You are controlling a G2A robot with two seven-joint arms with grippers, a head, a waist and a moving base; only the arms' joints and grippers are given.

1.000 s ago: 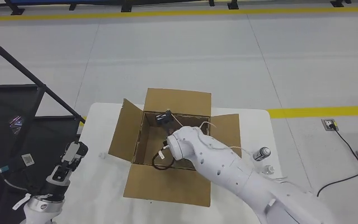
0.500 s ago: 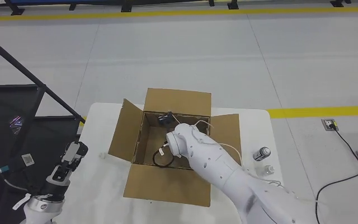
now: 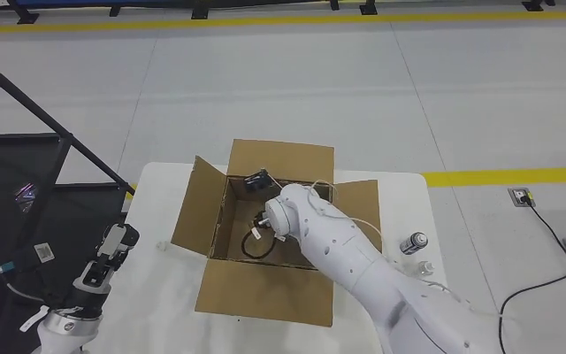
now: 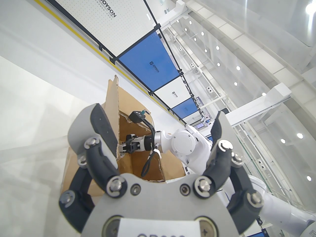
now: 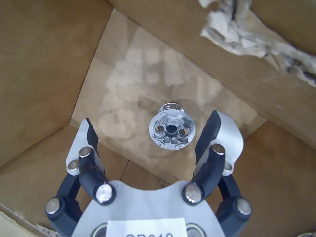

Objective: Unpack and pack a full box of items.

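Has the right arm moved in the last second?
Yes. In the top view the right arm shifted slightly toward the far flap of the cardboard box, which stayed put.

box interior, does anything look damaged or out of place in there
Yes. The cardboard inside the box has a ragged torn patch on one side, where the brown surface is peeled back to pale grey fibre. The small round metal part on the box floor looks intact.

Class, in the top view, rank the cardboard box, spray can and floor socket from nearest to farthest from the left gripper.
From the left gripper:
1. cardboard box, middle of the table.
2. spray can, on the table past the box.
3. floor socket, off the table.
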